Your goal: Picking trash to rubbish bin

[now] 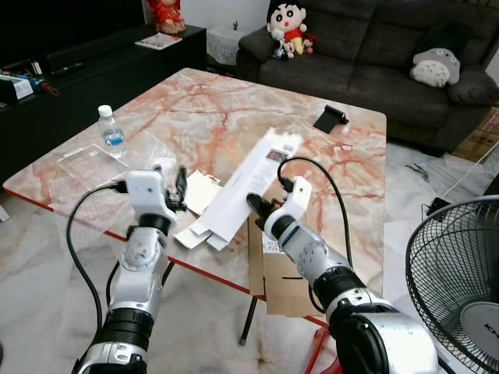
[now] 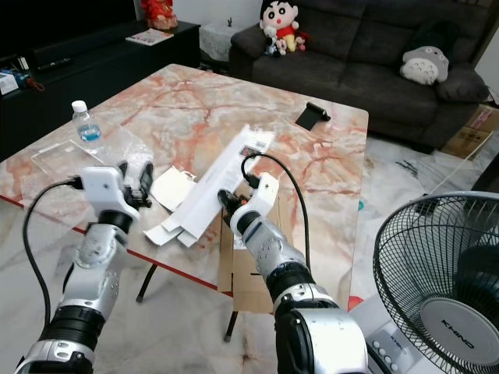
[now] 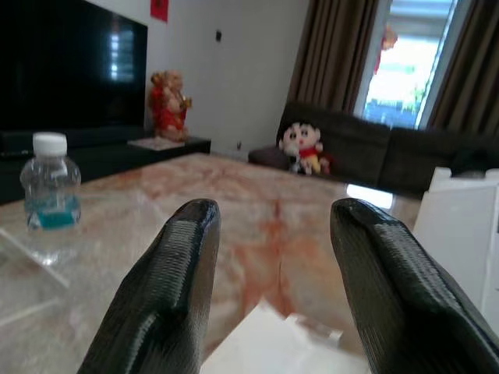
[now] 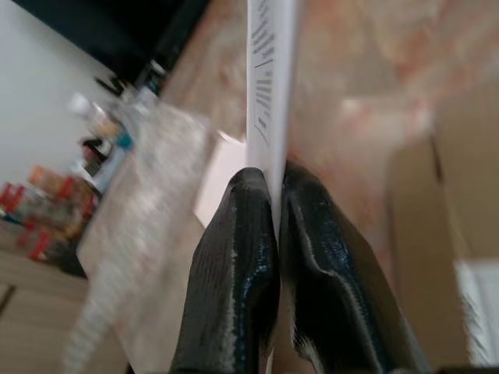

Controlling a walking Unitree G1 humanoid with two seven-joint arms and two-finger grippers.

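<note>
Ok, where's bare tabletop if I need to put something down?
Bare marble runs across the far half of the table, between the bottle and the black object. The near edge is crowded: white box, flat wrapper, both tools.

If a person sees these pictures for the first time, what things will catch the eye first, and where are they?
The eye goes first to the long white box held up above the marble table; the right gripper is shut on its near edge. The left gripper hovers open over a smaller white carton beside it. A water bottle stands on the table's left side, and a black fan stands on the floor at the right.
</note>
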